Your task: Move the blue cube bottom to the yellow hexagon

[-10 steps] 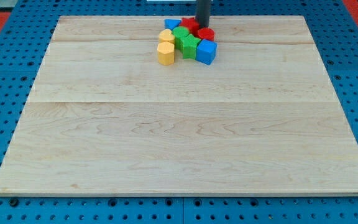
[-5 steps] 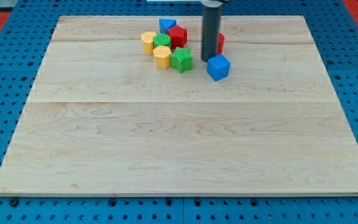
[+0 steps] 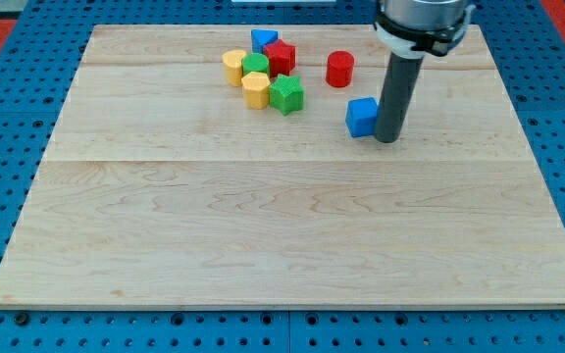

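Note:
The blue cube (image 3: 362, 116) lies on the wooden board right of the block cluster, apart from it. My tip (image 3: 386, 139) stands just right of the blue cube, touching or nearly touching its right side. The yellow hexagon (image 3: 255, 90) sits at the lower left of the cluster, well left of the blue cube. A second yellow block (image 3: 233, 66) lies up and left of it.
The cluster also holds a green round block (image 3: 255, 65), a green star-like block (image 3: 286, 95), a red block (image 3: 281, 56) and a blue triangular block (image 3: 263, 38). A red cylinder (image 3: 339, 69) stands alone above the blue cube. The wooden board (image 3: 282, 216) lies on a blue pegboard.
My tip swung from the cluster's top, down past the blue cube's left, to its right side. The cluster was pushed left and spread; the blue cube and red cylinder came apart from it.

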Action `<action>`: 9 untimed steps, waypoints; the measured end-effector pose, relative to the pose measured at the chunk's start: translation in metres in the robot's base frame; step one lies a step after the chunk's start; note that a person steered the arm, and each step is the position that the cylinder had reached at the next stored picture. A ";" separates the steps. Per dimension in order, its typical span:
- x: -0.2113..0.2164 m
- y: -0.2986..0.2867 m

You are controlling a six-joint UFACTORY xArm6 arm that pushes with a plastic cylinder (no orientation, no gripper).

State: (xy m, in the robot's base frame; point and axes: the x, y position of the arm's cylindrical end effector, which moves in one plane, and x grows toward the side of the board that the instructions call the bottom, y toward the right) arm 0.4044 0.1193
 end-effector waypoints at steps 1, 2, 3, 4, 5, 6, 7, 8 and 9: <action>0.000 0.061; -0.012 0.082; -0.029 0.071; -0.034 0.040; -0.046 -0.003; -0.039 -0.063; -0.028 -0.052; -0.007 -0.025; 0.046 -0.023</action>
State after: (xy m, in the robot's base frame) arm 0.4507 0.0966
